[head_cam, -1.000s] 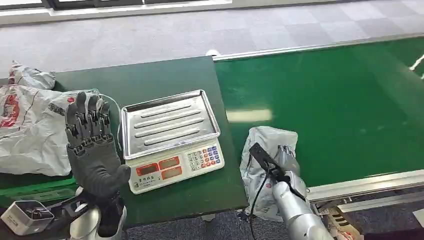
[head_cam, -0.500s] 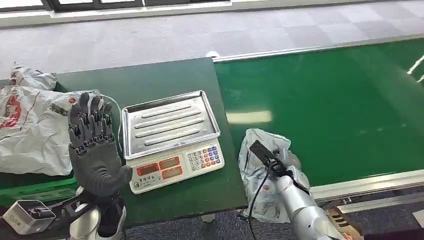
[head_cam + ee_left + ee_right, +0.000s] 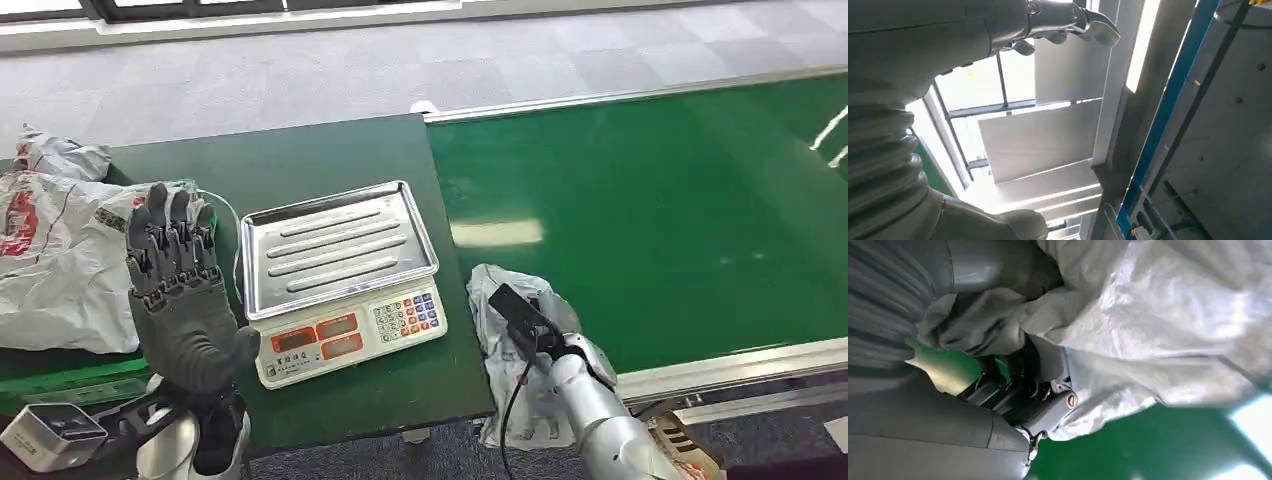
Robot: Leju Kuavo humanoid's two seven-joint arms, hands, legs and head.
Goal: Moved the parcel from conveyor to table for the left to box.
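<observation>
Two green surfaces: table point(image 3: 330, 150), conveyor point(image 3: 650, 190); grey carpet point(image 3: 300, 70).

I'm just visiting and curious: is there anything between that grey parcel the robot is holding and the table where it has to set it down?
The right hand grips the parcel at the conveyor's near edge, right beside the table. The scale takes up the middle of the table, so it stands on that path. Bare tabletop shows in front of it and behind it.
</observation>
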